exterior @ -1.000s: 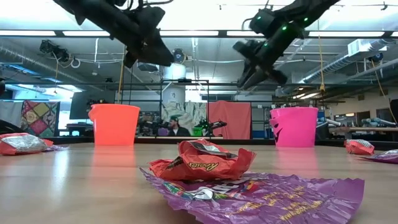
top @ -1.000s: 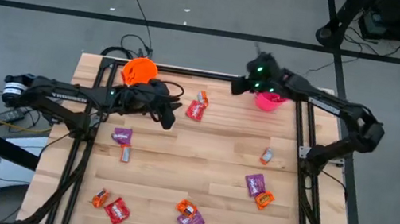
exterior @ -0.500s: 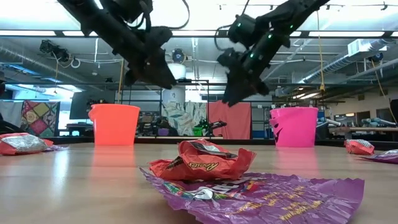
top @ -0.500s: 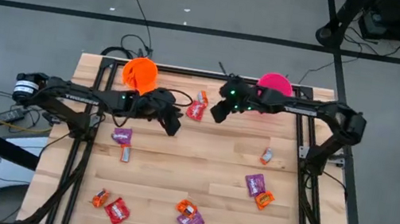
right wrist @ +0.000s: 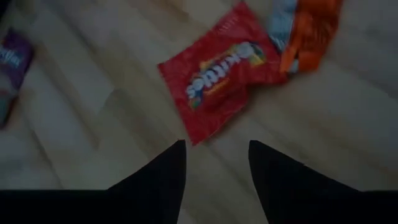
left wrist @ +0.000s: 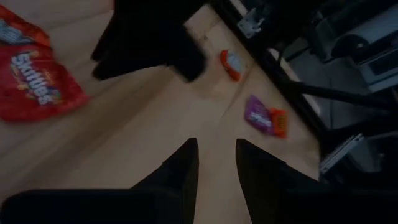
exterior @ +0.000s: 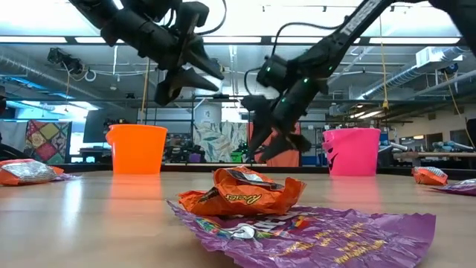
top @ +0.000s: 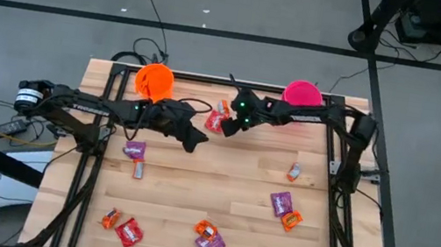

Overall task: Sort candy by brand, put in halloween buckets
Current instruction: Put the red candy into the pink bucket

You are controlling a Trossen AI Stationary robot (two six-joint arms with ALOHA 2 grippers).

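While my right hand (right wrist: 214, 155) hovers, fingers apart, just over the red Skittles pack (right wrist: 217, 78) (orange candy (right wrist: 308, 31) touching it), my left hand (left wrist: 214, 162), also apart and empty, waits beside that pack.

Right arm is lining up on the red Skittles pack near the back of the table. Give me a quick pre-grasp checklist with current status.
1. Right gripper open: ok, a clear gap between the fingers.
2. Red Skittles pack ahead of the fingers: ok, lying flat just beyond the tips, not yet between them.
3. Pack lying alone: not ok, an orange wrapper touches or overlaps one end.
4. Left gripper out of the way: cannot tell; it is open and empty, but close beside the right one in the high view.
5. Pink bucket upright: ok.
6. Orange bucket upright: ok.
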